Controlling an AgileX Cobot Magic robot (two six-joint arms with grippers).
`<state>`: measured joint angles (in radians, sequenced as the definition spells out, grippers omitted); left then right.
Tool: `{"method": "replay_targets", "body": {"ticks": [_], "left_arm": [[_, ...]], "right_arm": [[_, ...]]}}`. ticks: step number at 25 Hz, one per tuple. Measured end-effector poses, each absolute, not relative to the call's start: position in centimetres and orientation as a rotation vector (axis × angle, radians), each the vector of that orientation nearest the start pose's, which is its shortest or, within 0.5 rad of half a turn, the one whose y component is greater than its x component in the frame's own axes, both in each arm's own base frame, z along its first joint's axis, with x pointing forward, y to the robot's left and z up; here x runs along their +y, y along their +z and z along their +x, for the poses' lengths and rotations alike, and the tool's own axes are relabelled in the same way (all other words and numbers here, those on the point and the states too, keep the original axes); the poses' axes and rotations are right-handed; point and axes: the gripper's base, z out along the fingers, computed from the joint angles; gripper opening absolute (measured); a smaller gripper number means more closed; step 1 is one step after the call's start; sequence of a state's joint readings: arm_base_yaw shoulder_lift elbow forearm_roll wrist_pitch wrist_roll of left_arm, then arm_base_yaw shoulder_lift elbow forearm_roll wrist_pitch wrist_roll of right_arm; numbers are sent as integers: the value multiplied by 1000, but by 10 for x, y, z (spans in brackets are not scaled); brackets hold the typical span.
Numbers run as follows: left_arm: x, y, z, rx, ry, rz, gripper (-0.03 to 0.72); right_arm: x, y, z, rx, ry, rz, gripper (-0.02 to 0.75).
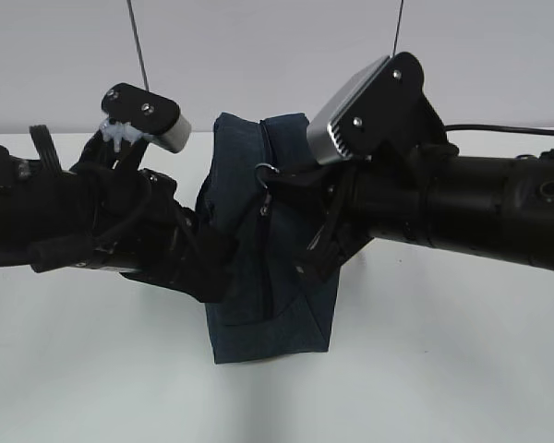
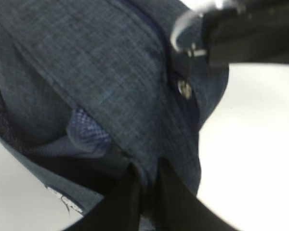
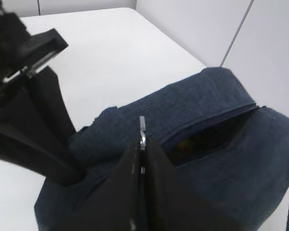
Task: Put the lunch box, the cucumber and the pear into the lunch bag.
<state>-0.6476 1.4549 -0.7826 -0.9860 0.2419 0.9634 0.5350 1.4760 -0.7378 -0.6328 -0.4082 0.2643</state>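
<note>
The lunch bag [image 1: 258, 268] stands upright on the white tabletop [image 1: 425, 369], between the two arms.

Left claw [image 2: 149, 180]: the two dark fingers [image 2: 123, 202] are drawn together on a fold of the bag's navy fabric, at the edge of the side panel. Directly ahead of this claw the fabric fills the view; the zipper line runs up and away from it toward the ring pull [image 2: 180, 29]. To the right of the claw, past the bag's edge, the tabletop is bare.

Right claw [image 3: 142, 144]: the fingers are pressed together with the silver ring pull [image 3: 142, 130] clamped edge-on between their tips. Just beyond and to the right of this claw the zipper mouth [image 3: 207, 137] gapes along the bag's top; something yellowish shows dimly inside, too dark to identify. The opening is a narrow slit, bounded by the two fabric lips. To the left of this claw the left arm [image 3: 33, 120] stands close, touching the bag's side.

In the exterior view, open tabletop lies in front of the bag and beneath both arms. The lunch box, cucumber and pear are not visible on the tabletop in any view.
</note>
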Motion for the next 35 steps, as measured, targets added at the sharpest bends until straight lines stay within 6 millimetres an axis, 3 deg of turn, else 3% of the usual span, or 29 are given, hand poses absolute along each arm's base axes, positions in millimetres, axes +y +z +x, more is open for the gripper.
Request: {"method": "replay_targets", "body": {"ticks": [10, 18, 35], "left_arm": [[-193, 228, 221, 2197, -584, 860, 3], [-193, 228, 219, 2206, -602, 880, 3], [-195, 226, 212, 2237, -659, 944, 3]], "right_arm": [[176, 264, 266, 1605, 343, -904, 0], [167, 269, 275, 1605, 313, -871, 0], [177, 269, 316, 1579, 270, -906, 0]]}}
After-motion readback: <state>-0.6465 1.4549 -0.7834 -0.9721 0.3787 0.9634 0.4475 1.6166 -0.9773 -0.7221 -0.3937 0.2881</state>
